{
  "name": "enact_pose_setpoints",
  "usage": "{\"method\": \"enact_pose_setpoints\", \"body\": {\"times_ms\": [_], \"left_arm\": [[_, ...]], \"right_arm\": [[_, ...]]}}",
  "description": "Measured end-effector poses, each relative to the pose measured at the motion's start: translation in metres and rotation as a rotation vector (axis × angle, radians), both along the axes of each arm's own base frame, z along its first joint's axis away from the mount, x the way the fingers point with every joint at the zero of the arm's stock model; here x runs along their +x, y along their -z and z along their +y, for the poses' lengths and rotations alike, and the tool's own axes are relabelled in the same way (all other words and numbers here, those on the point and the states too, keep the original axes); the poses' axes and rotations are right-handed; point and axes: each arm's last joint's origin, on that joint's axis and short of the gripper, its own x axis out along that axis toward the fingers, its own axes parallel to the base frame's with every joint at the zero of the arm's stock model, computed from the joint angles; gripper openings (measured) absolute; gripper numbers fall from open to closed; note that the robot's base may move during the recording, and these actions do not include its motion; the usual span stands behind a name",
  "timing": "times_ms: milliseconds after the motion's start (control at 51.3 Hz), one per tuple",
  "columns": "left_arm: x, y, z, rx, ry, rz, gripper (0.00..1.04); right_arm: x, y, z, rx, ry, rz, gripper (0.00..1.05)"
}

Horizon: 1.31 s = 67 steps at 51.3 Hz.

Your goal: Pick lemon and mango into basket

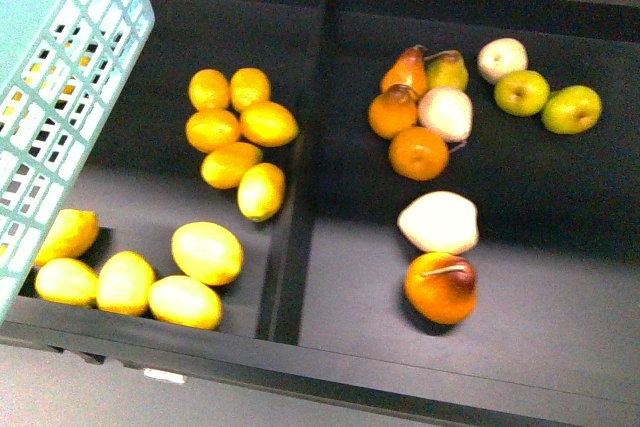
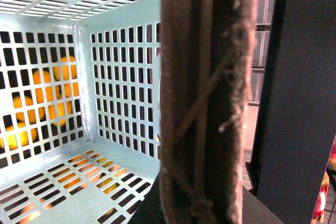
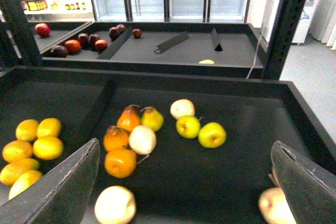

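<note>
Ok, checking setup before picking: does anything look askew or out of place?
Yes: the basket hangs tilted over the left bin instead of sitting flat. Nothing looks spilled or damaged.

Tilted teal basket (image 1: 70, 97); lemon (image 1: 268, 123), mango (image 1: 207, 252) outside

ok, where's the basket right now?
Far left of the front view: the basket tilts above the tray's left compartment, its lower corner over the large yellow fruits nearest the front edge. The left wrist view looks inside it.
</note>
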Motion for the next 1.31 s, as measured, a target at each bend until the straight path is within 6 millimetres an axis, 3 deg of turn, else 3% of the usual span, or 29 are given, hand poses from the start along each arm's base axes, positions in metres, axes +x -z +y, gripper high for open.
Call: {"method": "enact_pose_setpoints", "body": {"times_ms": [1305], "left_arm": [[0.0000, 0.0000, 0.0000, 0.000, 0.002, 0.001, 0.05]], "right_arm": [[0.0000, 0.0000, 0.0000, 0.000, 0.000, 0.000, 0.96]]}}
